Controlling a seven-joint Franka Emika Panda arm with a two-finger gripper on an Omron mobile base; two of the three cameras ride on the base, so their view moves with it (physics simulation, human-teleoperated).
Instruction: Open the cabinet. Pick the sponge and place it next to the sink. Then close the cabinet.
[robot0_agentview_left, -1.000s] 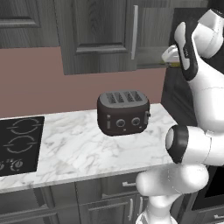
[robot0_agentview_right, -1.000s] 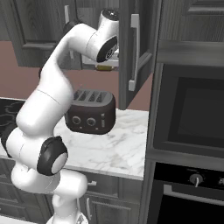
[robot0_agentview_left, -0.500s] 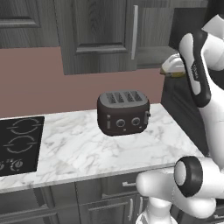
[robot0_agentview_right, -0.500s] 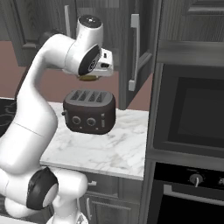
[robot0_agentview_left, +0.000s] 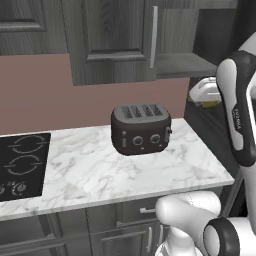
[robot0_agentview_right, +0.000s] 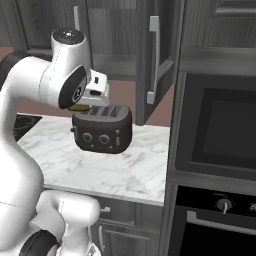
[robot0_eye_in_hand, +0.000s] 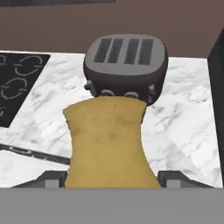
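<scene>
A rendered kitchen: a white marble desk (robot0_agentview_left: 100, 170) runs along a dusty-pink wall, with dark grey wood-grain cupboards above and below it, a black hob (robot0_agentview_left: 22, 165) set into its left end and a built-in oven (robot0_agentview_right: 220, 130) in the tall unit to its right.

The hand (robot0_eye_in_hand: 112, 181) hangs in the air above the desk, with the sponge (robot0_eye_in_hand: 108, 142) clamped between its two fingers, whose dark tips show at either side of the block in the hand view. There the sponge reaches away from the hand toward the toaster (robot0_eye_in_hand: 126, 65), and its far edge overlaps the toaster's front. In the left base view the hand (robot0_agentview_left: 206, 94) is at the right, in front of the open cabinet, with a sliver of the sponge (robot0_agentview_left: 210, 104) just under its white body. In the right base view the hand (robot0_agentview_right: 92, 95) sits just above the toaster (robot0_agentview_right: 102, 130), the sponge (robot0_agentview_right: 79, 107) peeking out below it, clear of the desk.

The sponge is a yellowish-olive block with a faintly mottled, matte face and slightly rounded corners, much smaller than the toaster.

The toaster (robot0_agentview_left: 141, 129) is dark, four-slotted, with two knobs on its front, standing on the desk near the wall. The cabinet (robot0_agentview_left: 115, 40) stands open: its door (robot0_agentview_right: 155, 60) with the long silver bar handle is swung out toward the room, and a bare shelf (robot0_agentview_left: 185, 64) shows inside.
</scene>
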